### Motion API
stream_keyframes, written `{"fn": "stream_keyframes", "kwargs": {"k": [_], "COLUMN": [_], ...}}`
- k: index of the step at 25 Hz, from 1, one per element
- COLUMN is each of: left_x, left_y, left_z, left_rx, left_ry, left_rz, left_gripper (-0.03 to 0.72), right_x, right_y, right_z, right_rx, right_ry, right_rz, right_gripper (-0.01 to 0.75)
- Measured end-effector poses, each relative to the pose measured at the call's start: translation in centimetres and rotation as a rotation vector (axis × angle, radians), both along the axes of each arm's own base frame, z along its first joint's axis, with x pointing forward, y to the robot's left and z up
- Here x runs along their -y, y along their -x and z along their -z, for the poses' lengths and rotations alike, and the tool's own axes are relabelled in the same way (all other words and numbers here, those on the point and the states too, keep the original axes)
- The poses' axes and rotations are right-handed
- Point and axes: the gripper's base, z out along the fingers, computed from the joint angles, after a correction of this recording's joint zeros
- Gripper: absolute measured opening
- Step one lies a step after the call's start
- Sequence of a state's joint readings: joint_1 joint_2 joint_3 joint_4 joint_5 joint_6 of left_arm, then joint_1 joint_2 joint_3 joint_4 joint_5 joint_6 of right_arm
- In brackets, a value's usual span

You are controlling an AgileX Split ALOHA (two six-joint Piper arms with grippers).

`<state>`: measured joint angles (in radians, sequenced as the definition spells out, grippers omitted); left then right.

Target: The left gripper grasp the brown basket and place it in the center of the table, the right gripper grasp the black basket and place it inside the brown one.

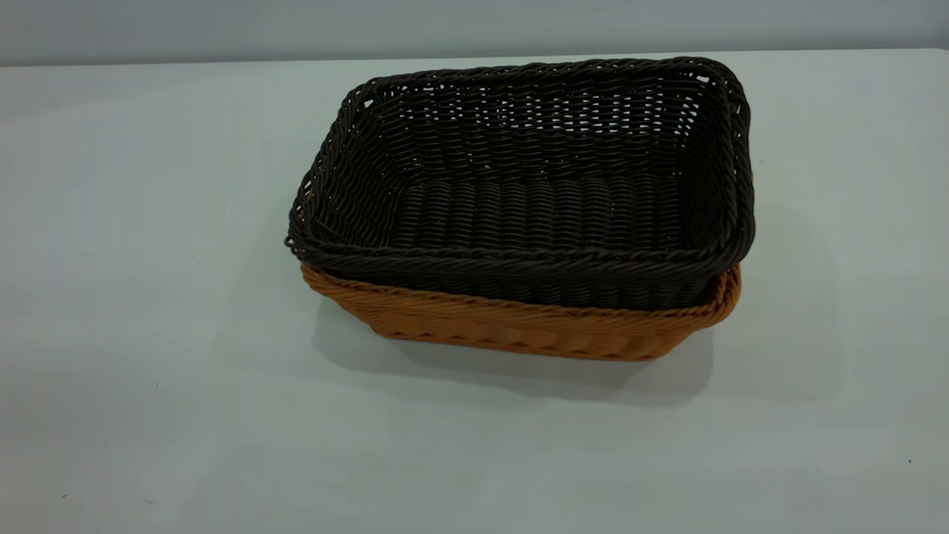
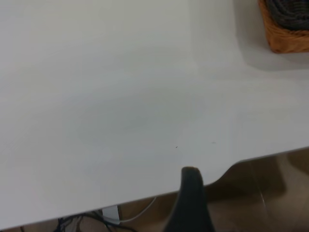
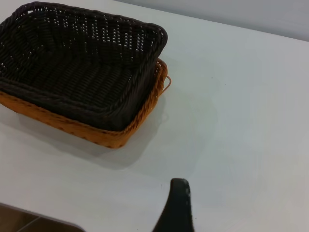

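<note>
The black basket (image 1: 534,208) sits nested inside the brown basket (image 1: 519,330) near the middle of the table (image 1: 148,297); only the brown one's front wall and rim show. Neither gripper is in the exterior view. Of my left gripper (image 2: 234,205) only one black finger (image 2: 192,198) shows, hanging over the table's edge far from the baskets, whose corner (image 2: 289,38) is in the distance. Of my right gripper (image 3: 217,208) only one finger (image 3: 178,203) shows, above bare table, apart from the black basket (image 3: 77,72) and brown basket (image 3: 111,135). Both hold nothing.
A pale wall runs behind the table's far edge (image 1: 474,55). In the left wrist view the table's edge (image 2: 227,169) has a notch, with brown floor and cables below.
</note>
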<state>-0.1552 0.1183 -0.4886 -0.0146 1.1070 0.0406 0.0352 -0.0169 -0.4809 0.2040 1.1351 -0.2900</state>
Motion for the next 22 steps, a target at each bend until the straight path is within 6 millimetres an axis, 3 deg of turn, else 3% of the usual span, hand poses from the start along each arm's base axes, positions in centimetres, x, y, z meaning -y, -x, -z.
{"fn": "stream_keyframes", "kwargs": {"k": [9,22], "left_x": [0.0,-0.2], "left_y": [0.1,1.9], "left_z": [0.0,0.1], "left_rx": [0.01,0.136], "left_ry": [0.002,0.019], "left_rz": [-0.001,-0.05], "left_gripper": [0.552,0.552], "right_x": [0.0,0.0], "right_y": [0.0,0.0], "right_z": [0.0,0.0], "right_rx": [0.0,0.001], "right_ry": [-0.001,-0.001], "right_rz": [0.0,0.001], "right_gripper": [0.59,0.59]}}
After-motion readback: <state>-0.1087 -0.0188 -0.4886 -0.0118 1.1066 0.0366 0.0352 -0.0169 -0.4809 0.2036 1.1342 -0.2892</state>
